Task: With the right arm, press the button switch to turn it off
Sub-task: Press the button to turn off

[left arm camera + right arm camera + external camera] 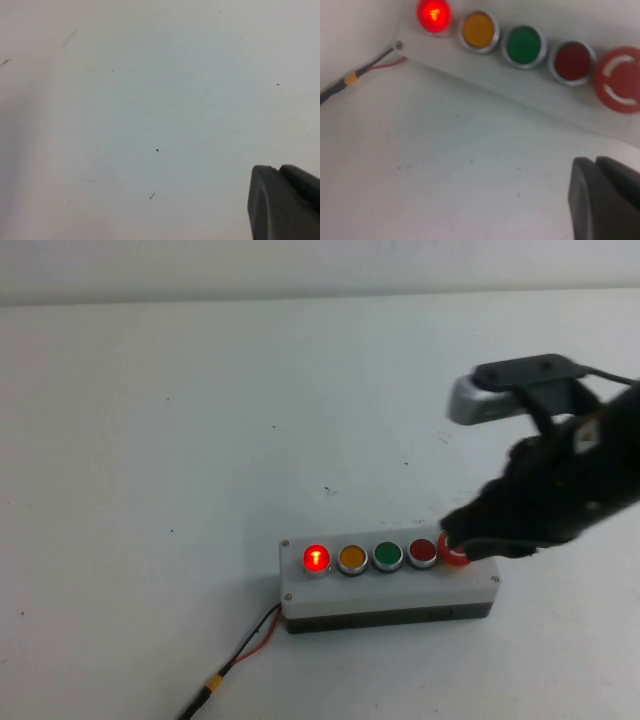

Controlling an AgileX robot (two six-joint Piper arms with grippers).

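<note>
While the button switch (316, 559) glows bright red at the far-left end of the grey box (388, 585), you can see that the box lies flat on the white tabletop (200, 420) with its long axis running left to right across the high view, and the switch's face points straight up. Along the box's row from the switch you have an amber button (352, 558), a green button (387, 556), a darker red button (422, 552) and, at the opposite end, the large red mushroom button (455, 552). A red and black cable (240, 655) with a yellow band leaves the box at the switch's end and runs toward the near edge of the tabletop. Your right arm (560, 480) reaches in from the right, and the right pincer (470, 540) sits over the box's right end, by the mushroom button and four positions along the row from the switch; the other buttons lie between it and the switch. Its fingers are closed; in the right wrist view two dark fingertips show together at the corner, above bare tabletop beside the box, gripping nothing visible. The left pincer (285, 202) is off the high view; its wrist view shows two dark fingertips over bare tabletop, and it is closed too.
</note>
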